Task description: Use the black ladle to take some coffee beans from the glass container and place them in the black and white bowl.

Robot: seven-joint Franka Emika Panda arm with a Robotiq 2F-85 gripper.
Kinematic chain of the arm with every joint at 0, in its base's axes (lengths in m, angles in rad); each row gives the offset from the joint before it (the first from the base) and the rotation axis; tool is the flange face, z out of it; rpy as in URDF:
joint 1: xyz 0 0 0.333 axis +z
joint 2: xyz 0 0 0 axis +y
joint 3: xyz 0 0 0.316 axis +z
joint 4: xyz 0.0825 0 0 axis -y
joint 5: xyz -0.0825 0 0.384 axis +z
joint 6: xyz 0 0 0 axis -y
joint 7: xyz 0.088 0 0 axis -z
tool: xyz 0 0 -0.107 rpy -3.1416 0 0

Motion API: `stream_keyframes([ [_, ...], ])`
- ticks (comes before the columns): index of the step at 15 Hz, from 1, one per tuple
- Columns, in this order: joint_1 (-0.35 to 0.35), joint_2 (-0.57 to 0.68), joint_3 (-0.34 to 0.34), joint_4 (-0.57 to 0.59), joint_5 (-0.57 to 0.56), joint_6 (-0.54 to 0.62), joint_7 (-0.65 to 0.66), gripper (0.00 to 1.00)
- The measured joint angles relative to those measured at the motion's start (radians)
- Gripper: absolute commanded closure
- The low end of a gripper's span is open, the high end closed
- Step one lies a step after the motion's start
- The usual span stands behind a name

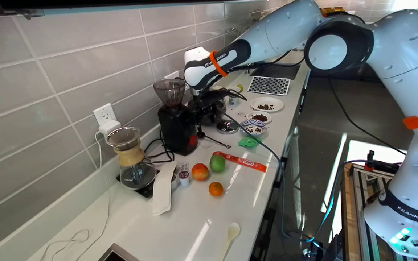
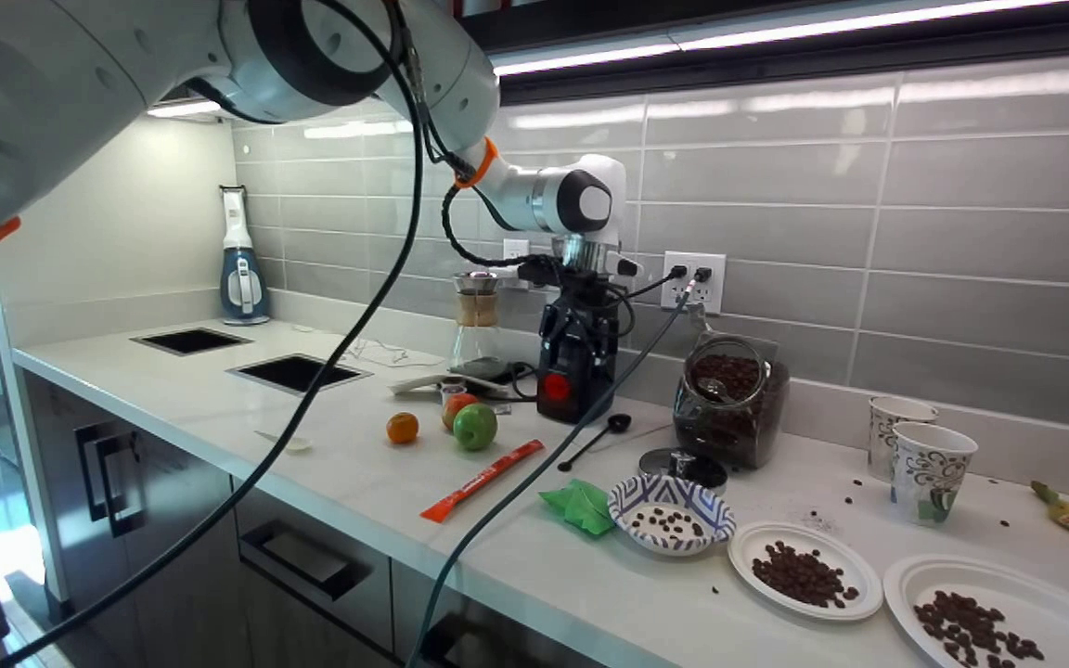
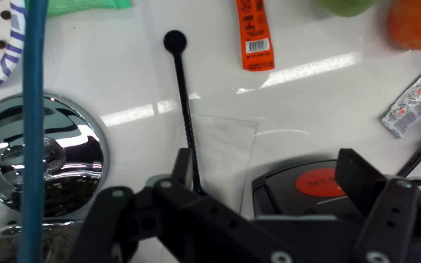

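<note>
The black ladle [image 2: 586, 447] lies on the counter; in the wrist view its handle [image 3: 184, 95] runs beside the inner face of the nearer finger on the left, and its scoop is hidden behind the finger linkage. My gripper [image 3: 266, 160] stands wide open above the counter, holding nothing. The glass container [image 2: 757, 441] leans on its side by the wall, mouth facing out, filled with dark coffee beans [image 2: 725, 373]. In front of it sits the black and white bowl [image 2: 718, 520], its pattern looking bluish, with several beans inside; part of its rim [image 3: 8, 64] shows in the wrist view.
A black grinder [image 1: 178, 130] stands right by the gripper. The chrome lid [image 3: 75, 128] lies between ladle and container. A blue cable [image 3: 33, 128] crosses the wrist view. Paper plates [image 2: 748, 566] with beans, a green wrapper [image 2: 581, 507], a red packet [image 2: 483, 479] and fruit are around.
</note>
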Motion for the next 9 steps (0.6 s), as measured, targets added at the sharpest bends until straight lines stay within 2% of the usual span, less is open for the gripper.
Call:
stream_keyframes([
  [4,0.0,-0.098,-0.021,-0.102,0.003,0.005,0.052,0.0],
  [9,0.0,-0.236,-0.049,-0.25,0.002,0.031,0.055,0.0],
])
